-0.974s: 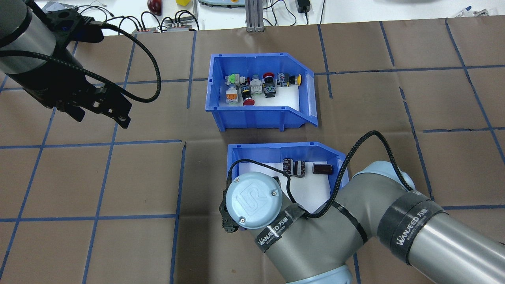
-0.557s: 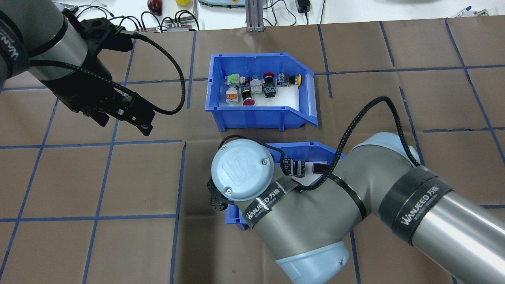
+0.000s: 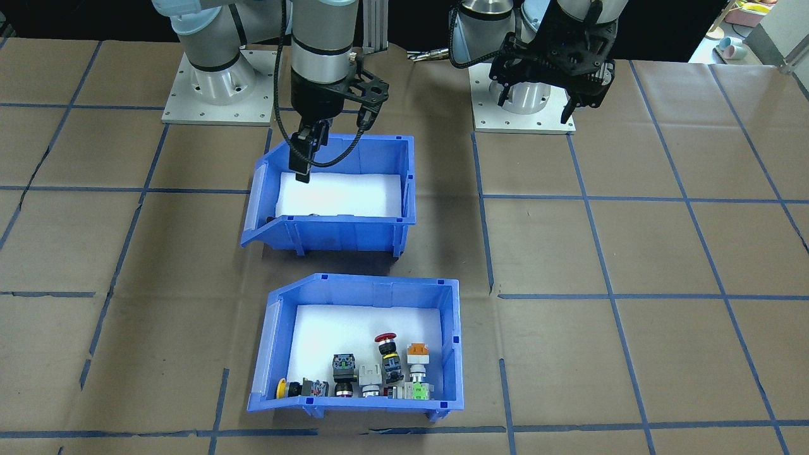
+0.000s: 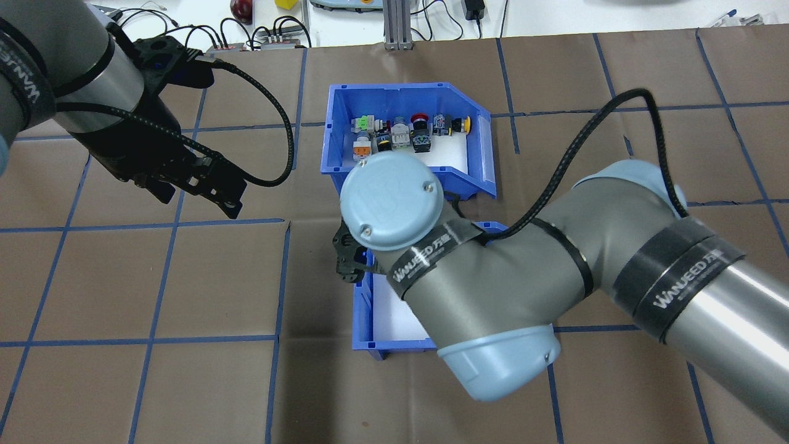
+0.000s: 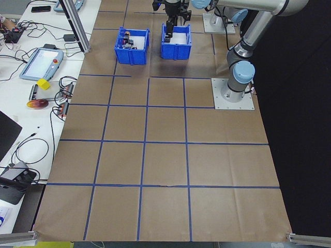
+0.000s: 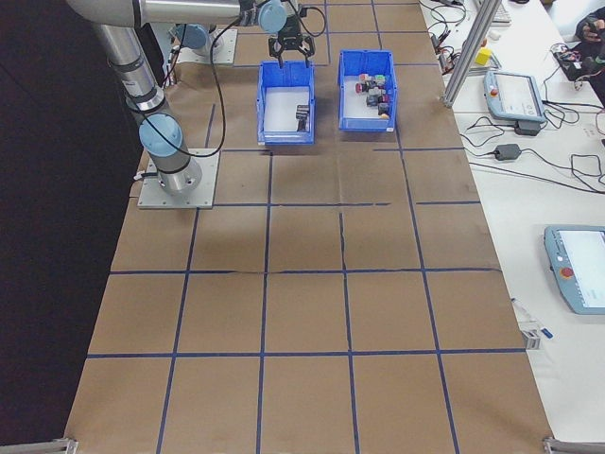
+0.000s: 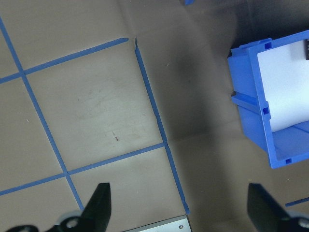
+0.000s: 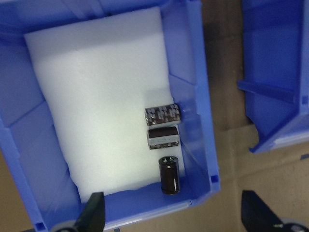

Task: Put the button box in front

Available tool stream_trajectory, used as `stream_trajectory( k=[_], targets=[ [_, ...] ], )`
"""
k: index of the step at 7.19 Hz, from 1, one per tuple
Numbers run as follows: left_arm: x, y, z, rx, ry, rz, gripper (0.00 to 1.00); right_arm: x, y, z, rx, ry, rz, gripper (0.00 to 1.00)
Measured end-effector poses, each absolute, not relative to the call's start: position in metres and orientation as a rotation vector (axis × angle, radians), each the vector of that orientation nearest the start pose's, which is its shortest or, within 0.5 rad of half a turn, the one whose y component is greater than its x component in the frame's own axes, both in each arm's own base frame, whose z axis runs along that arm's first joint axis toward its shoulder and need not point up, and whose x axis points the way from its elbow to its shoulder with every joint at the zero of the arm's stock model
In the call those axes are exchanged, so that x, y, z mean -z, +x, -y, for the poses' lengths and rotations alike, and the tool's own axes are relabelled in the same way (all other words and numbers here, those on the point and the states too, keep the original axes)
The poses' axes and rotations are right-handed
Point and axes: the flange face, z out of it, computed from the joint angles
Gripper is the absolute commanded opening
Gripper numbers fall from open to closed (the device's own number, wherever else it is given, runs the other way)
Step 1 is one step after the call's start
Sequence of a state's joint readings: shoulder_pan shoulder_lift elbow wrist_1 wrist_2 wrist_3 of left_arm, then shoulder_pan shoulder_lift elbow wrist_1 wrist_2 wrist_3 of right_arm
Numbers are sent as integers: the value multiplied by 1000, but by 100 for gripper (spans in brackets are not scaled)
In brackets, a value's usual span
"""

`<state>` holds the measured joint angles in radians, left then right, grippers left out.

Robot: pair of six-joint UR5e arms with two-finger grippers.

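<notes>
The button box is a blue bin with white foam, and its coloured switches lie along the wall farthest from me. It rests on the table, on the far side of a like blue bin that holds dark capacitors. My right gripper hangs open over the capacitor bin and holds nothing. Its arm hides most of that bin in the overhead view. My left gripper is open above bare paper, left of both bins.
Brown paper with a blue tape grid covers the table. Both arm bases stand behind the bins. A bench with cables and a tablet runs along the far edge.
My right arm has swung forward over the capacitor bin toward the button box. My left gripper has moved right and slightly nearer. Neither bin has moved.
</notes>
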<state>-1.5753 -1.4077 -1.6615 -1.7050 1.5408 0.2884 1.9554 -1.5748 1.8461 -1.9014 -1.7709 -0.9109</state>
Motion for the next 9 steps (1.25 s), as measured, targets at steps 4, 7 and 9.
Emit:
stream_trajectory(
  k=[4,7,9],
  targets=[
    [-503,-138,416,-95,462,-3144,99,-410,180,468,42,-1690,-2898,100],
    [-503,-138,416,-94,464,-3143,99,-439,137,509,197,-1129,-3099,100],
    [-503,-138,415,-91,463,-3144,99,-450,132,524,239,-673,-3175,100]
  ],
)
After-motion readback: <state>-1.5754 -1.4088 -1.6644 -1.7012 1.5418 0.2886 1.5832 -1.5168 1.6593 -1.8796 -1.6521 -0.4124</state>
